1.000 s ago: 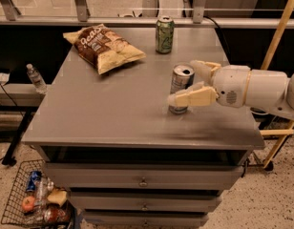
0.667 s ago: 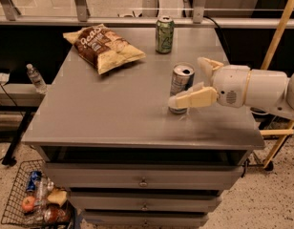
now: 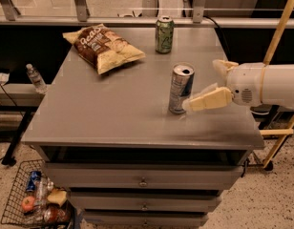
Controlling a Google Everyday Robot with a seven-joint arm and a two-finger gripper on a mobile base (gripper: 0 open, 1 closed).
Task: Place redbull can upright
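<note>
Grey table [image 3: 113, 123] with drawers carries some things. My pincer [image 3: 202, 84] is at its right side, fingers spread apart, gripping nothing. A chips bag [image 3: 104, 46] lies at the back left. The redbull can [image 3: 180, 88] stands upright near the middle, just beside my near finger [image 3: 209, 99]. A green can [image 3: 164, 34] stands behind.
</note>
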